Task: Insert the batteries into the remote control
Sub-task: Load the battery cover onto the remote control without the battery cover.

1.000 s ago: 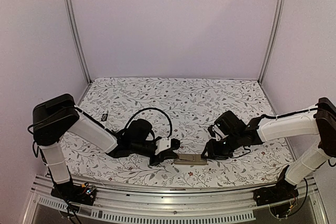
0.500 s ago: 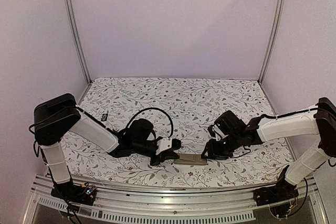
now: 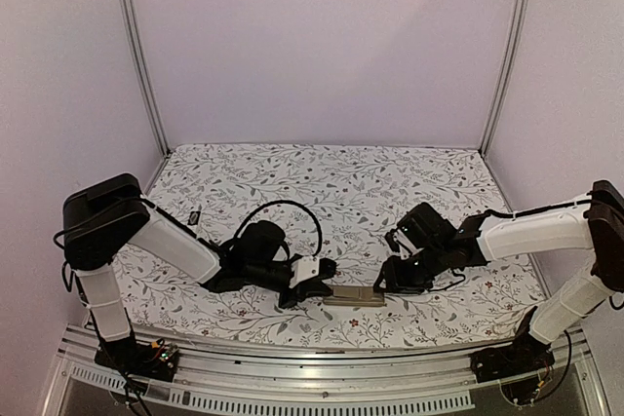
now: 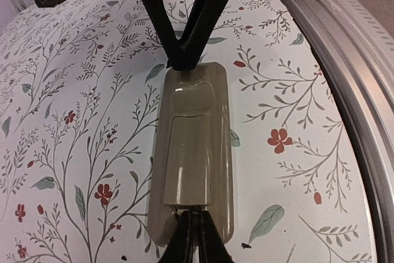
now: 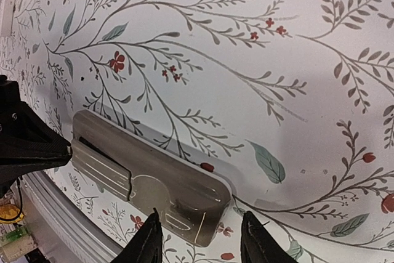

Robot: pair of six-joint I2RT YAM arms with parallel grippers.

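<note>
The remote control [image 3: 356, 296] lies back up near the table's front edge, an olive-grey slab [image 4: 194, 146] with its battery cover partly lifted. My left gripper [image 4: 194, 212] is shut, its joined tips resting at the near edge of that cover [image 3: 327, 289]. My right gripper [image 5: 200, 218] is open at the remote's other end [image 5: 148, 173]. Its fingertips [image 5: 151, 229] straddle the rounded corner, and I cannot tell whether they touch it. In the top view that gripper [image 3: 383, 286] sits just right of the remote. I see no batteries for certain.
A small dark object [image 3: 195, 213] lies on the floral cloth at the left, too small to identify. The metal front rail [image 4: 345, 90] runs close beside the remote. Purple walls and corner posts [image 3: 136, 46] enclose the table.
The right gripper is still at the remote's end. The left arm and the remote have not moved.
</note>
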